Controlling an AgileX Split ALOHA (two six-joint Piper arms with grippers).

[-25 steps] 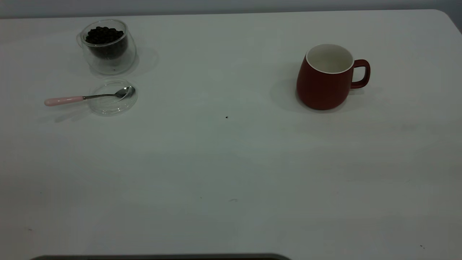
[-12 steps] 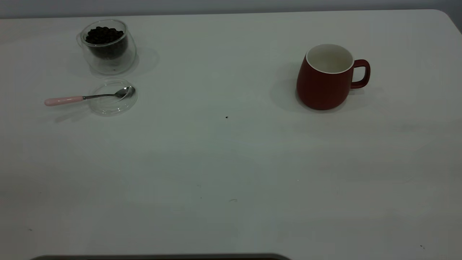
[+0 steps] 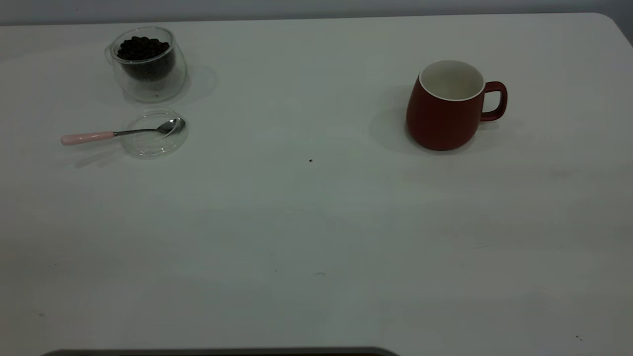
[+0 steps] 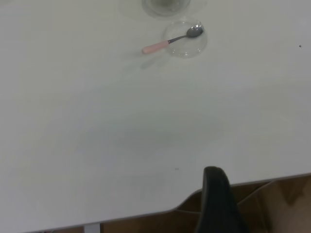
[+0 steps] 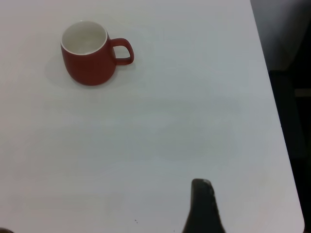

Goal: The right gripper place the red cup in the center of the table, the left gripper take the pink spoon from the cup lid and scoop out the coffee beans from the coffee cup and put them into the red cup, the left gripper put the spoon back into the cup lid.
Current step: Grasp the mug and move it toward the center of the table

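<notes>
Up in the upper left of the exterior frame, the pink spoon (image 3: 118, 132) lies nearly level across the picture, its long axis running left to right: the pale handle points toward the left edge and the shiny bowl toward the right. The bowl rests on the cup lid (image 3: 154, 132), a flat clear disc lying on the table (image 3: 316, 222), while the handle sticks out past the lid's left rim. Just above the lid stands the coffee cup (image 3: 147, 63), upright, with a dark heap of coffee beans (image 3: 142, 48) filling its inner wall to near the rim. Well apart, in the upper right of the frame, the red cup (image 3: 447, 105) stands upright, its white inside bare and its loop handle pointing right. Neither arm shows in the exterior frame. In each wrist view only a dark sliver appears at the lower edge, the left gripper (image 4: 217, 201) and the right gripper (image 5: 203, 206); both are open
</notes>
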